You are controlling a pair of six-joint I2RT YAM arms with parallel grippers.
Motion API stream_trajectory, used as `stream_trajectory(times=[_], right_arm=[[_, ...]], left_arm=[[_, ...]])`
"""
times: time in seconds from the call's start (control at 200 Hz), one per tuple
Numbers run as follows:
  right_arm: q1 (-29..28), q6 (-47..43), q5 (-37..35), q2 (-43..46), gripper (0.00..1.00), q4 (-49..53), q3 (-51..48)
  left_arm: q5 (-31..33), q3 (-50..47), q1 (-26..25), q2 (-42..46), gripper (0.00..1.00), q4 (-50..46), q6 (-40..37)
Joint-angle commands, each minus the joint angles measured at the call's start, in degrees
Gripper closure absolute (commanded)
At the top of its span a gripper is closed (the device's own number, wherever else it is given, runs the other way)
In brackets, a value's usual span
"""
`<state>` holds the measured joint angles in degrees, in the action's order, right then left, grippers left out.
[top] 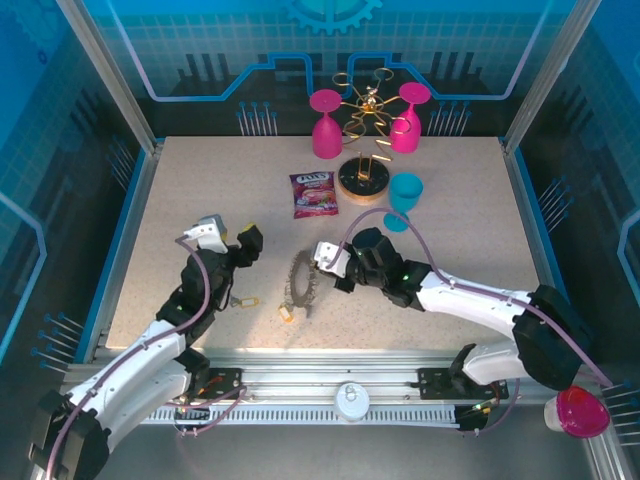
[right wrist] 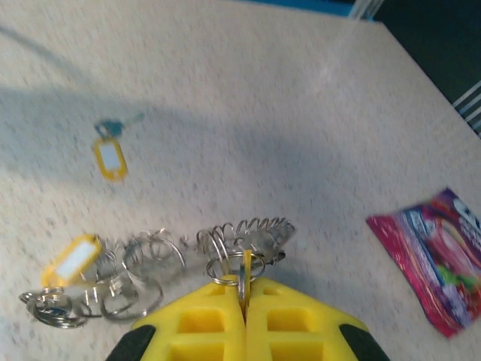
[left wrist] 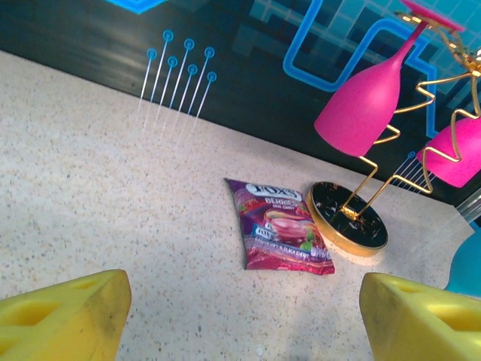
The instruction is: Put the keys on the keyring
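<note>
Well to the near side of the purple foil sweet packet (top: 314, 194), toward the arm bases, the large grey metal keyring (top: 300, 283) is held up over the speckled beige table (top: 200, 180), its rim crowded with small wire loops (right wrist: 248, 229). The right gripper (top: 328, 262) is clenched on the keyring's rim at the side closest to the packet. In the right wrist view its yellow fingers (right wrist: 203, 323) are pressed together with a thin edge and a small wire ring pinched at their tips.

Two keys show. One key with a yellow tag (right wrist: 71, 259) sits against the far side of the keyring from the packet, in among the loops — whether it hangs on one cannot be told. The other key, with a yellow tag and a blue head (right wrist: 110, 154), lies loose on the table, to the left of the packet and nearer the arms than it, apart from the ring.

The left gripper (top: 240, 248) hovers left of the packet and a little nearer the arms, released — its yellow fingers (left wrist: 64, 320) stand wide with only table between them.

Beyond the packet, just to its right, stands a round wooden rack base (left wrist: 349, 218) with gold wire arms carrying two pink plastic wine glasses (left wrist: 361, 105).
</note>
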<state>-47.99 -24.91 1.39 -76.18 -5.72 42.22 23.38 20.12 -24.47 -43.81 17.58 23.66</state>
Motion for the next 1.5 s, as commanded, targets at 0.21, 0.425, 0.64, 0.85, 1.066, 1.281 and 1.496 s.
stream_trajectory(times=[0.21, 0.425, 0.64, 0.85, 1.066, 1.281, 1.496], right_arm=[[0.07, -8.73, -18.61, 1.10, 1.00, 27.41, 0.52], [-0.90, -7.80, -27.55, -4.10, 1.00, 35.69, 3.20], [-1.22, -7.83, -33.59, -6.84, 0.78, 41.79, 4.26], [0.52, -3.84, -30.10, -2.19, 0.63, 41.24, 5.37], [4.14, 17.08, -13.39, 7.17, 0.61, 34.22, 5.64], [3.76, 42.17, -4.04, 10.16, 0.66, 33.91, 2.95], [3.87, 56.35, 6.06, 7.17, 0.76, 36.77, 2.59]], left_arm=[[0.48, 0.68, 0.39, -3.57, 0.20, 1.57, 4.03], [-0.68, 0.56, 0.47, -4.05, 0.20, 2.85, 2.83], [-0.96, 0.72, 0.55, -4.48, 0.19, 3.15, 0.95], [-1.91, 1.91, 0.56, -5.32, 0.19, 1.50, -0.43], [-5.34, 3.58, 0.56, -7.96, 0.19, 0.00, -1.90], [-10.56, 3.88, 0.57, -11.38, 0.21, 0.03, 1.39], [-10.88, 4.54, -3.95, -16.38, 0.27, 2.47, 8.60]])
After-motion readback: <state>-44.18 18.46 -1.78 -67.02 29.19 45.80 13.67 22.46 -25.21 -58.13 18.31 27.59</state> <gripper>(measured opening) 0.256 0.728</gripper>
